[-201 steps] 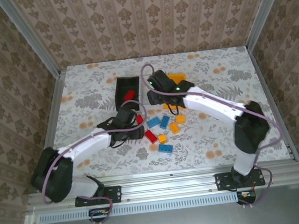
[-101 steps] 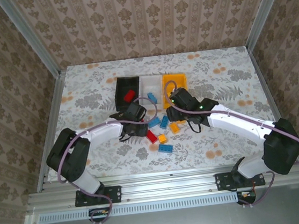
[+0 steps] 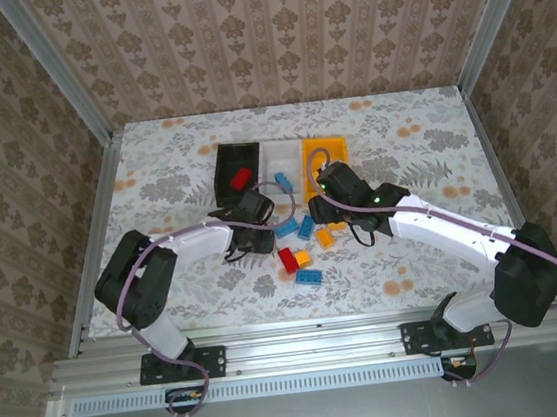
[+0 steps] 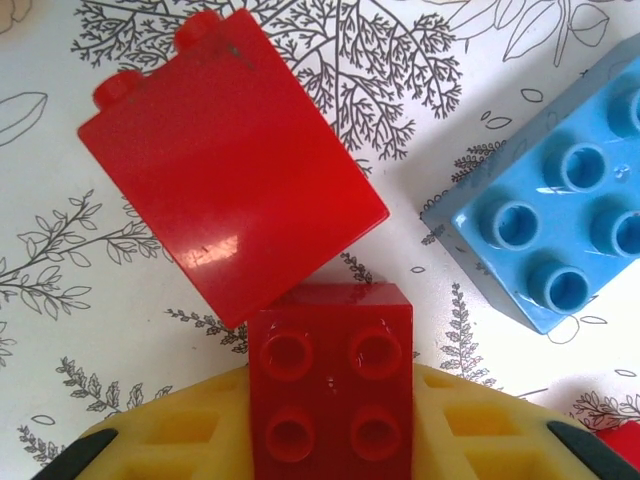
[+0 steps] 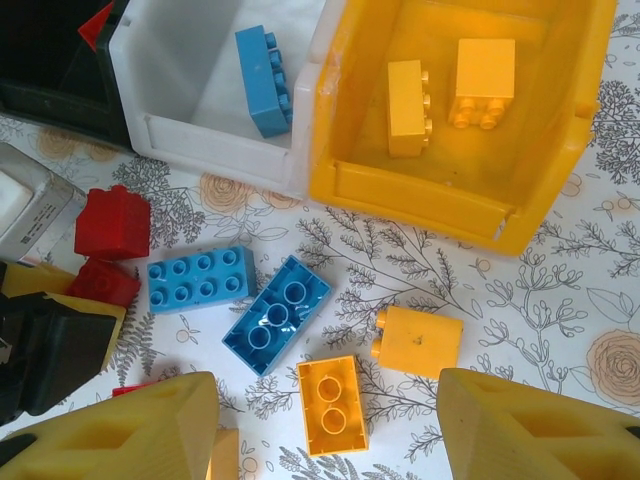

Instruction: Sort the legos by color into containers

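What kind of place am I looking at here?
Probably a staged robot data-collection booth, not a home: wallpaper panels in an aluminium frame, a floral-covered table, left arm and right arm bolted along its near edge.

Three bins in a row mid-table, walls touching: black bin [image 3: 237,149], white bin [image 3: 278,156], yellow bin [image 3: 324,151]. We see a red lego [image 3: 241,178] in the black one and a blue lego [image 3: 281,180] in the white one. Loose legos [image 3: 308,276] lie scattered just in front of the bins. Left gripper [image 3: 259,233] sits low at the pile's left edge, right gripper [image 3: 343,216] over its right side, near the yellow bin. The jaws seem hidden under the wrists.
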You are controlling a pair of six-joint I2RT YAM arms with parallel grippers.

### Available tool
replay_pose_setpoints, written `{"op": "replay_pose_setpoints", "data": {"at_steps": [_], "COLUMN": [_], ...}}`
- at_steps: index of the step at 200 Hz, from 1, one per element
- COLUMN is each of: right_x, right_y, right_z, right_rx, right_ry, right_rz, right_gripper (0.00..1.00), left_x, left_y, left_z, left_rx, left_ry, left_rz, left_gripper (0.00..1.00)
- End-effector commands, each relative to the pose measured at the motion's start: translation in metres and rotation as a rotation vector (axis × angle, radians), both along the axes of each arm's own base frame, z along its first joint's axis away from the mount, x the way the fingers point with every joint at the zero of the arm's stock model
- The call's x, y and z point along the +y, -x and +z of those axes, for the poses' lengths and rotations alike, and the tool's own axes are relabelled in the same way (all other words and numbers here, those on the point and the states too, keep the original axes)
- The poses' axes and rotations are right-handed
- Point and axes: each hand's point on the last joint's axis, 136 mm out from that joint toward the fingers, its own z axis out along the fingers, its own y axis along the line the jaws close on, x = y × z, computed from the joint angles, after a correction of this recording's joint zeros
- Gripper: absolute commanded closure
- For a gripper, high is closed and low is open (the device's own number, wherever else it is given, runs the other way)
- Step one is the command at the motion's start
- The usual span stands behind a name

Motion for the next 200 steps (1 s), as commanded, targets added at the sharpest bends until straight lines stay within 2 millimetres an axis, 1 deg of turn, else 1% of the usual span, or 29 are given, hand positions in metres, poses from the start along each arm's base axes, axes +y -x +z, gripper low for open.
{"op": "replay_pose_setpoints", "data": {"at_steps": [1, 10, 20, 37, 48, 55, 70, 79, 89, 95, 102, 104, 108, 114, 126, 133, 151, 158, 163, 165, 171, 183, 200], "right_x": [-0.004, -0.004, -0.004, -0.001, 0.003, 0.008, 0.027, 0.032, 0.031, 0.030, 0.029, 0.028, 0.028, 0.027, 0.027, 0.027, 0.030, 0.028, 0.027, 0.025, 0.023, 0.024, 0.033], "right_y": [-0.002, -0.002, -0.003, -0.002, 0.000, 0.002, 0.010, 0.014, 0.016, 0.017, 0.019, 0.019, 0.020, 0.022, 0.026, 0.028, 0.036, 0.038, 0.039, 0.039, 0.039, 0.041, 0.044], "right_z": [0.017, 0.017, 0.017, 0.012, 0.007, 0.004, -0.002, -0.005, -0.009, -0.010, -0.012, -0.012, -0.013, -0.014, -0.019, -0.024, -0.040, -0.048, -0.049, -0.056, -0.063, -0.070, -0.076], "right_rx": [-0.047, -0.049, -0.048, -0.036, -0.020, -0.007, 0.024, 0.031, 0.032, 0.033, 0.035, 0.035, 0.036, 0.038, 0.053, 0.063, 0.108, 0.123, 0.121, 0.135, 0.146, 0.158, 0.183], "right_ry": [-0.013, -0.013, -0.012, -0.019, -0.041, -0.070, -0.151, -0.155, -0.133, -0.127, -0.125, -0.125, -0.126, -0.130, -0.132, -0.135, -0.129, -0.101, -0.086, -0.065, -0.045, -0.043, -0.065], "right_rz": [-0.009, -0.007, -0.006, 0.001, 0.009, 0.017, 0.068, 0.079, 0.075, 0.071, 0.070, 0.071, 0.070, 0.073, 0.074, 0.073, 0.081, 0.076, 0.071, 0.065, 0.057, 0.062, 0.099], "right_gripper": [0.39, 0.39, 0.39, 0.39, 0.39, 0.39, 0.39, 0.39, 0.39, 0.39, 0.39, 0.39, 0.39, 0.39, 0.39, 0.39, 0.39, 0.39, 0.39, 0.39, 0.39, 0.38, 0.38], "left_x": [0.006, 0.003, 0.005, 0.016, 0.026, 0.034, 0.049, 0.057, 0.060, 0.058, 0.050, 0.058, 0.056, 0.054, 0.047, 0.046, 0.048, 0.050, 0.051, 0.052, 0.052, 0.049, 0.041], "left_y": [0.007, 0.006, 0.001, -0.020, -0.039, -0.053, -0.082, -0.100, -0.120, -0.130, -0.140, -0.146, -0.154, -0.161, -0.176, -0.183, -0.194, -0.196, -0.197, -0.198, -0.199, -0.201, -0.202], "left_z": [0.012, 0.029, 0.055, 0.107, 0.133, 0.143, 0.154, 0.156, 0.152, 0.148, 0.144, 0.143, 0.140, 0.135, 0.133, 0.129, 0.117, 0.111, 0.107, 0.106, 0.102, 0.098, 0.097], "left_rx": [0.010, -0.017, -0.073, -0.214, -0.289, -0.322, -0.348, -0.355, -0.341, -0.324, -0.298, -0.293, -0.283, -0.261, -0.246, -0.244, -0.220, -0.199, -0.187, -0.182, -0.173, -0.163, -0.155], "left_ry": [-0.005, 0.011, 0.022, 0.026, 0.045, 0.060, 0.081, 0.066, 0.054, 0.043, 0.037, 0.033, 0.028, 0.015, 0.008, -0.006, -0.017, -0.016, -0.009, -0.006, 0.000, 0.026, 0.069], "left_rz": [0.000, -0.015, -0.021, 0.009, 0.050, 0.088, 0.159, 0.198, 0.222, 0.224, 0.212, 0.227, 0.225, 0.222, 0.216, 0.216, 0.241, 0.259, 0.268, 0.270, 0.279, 0.280, 0.253], "left_gripper": [0.68, 0.68, 0.68, 0.66, 0.64, 0.63, 0.64, 0.64, 0.64, 0.64, 0.64, 0.65, 0.65, 0.65, 0.65, 0.62, 0.59, 0.59, 0.59, 0.59, 0.59, 0.59, 0.58]}}
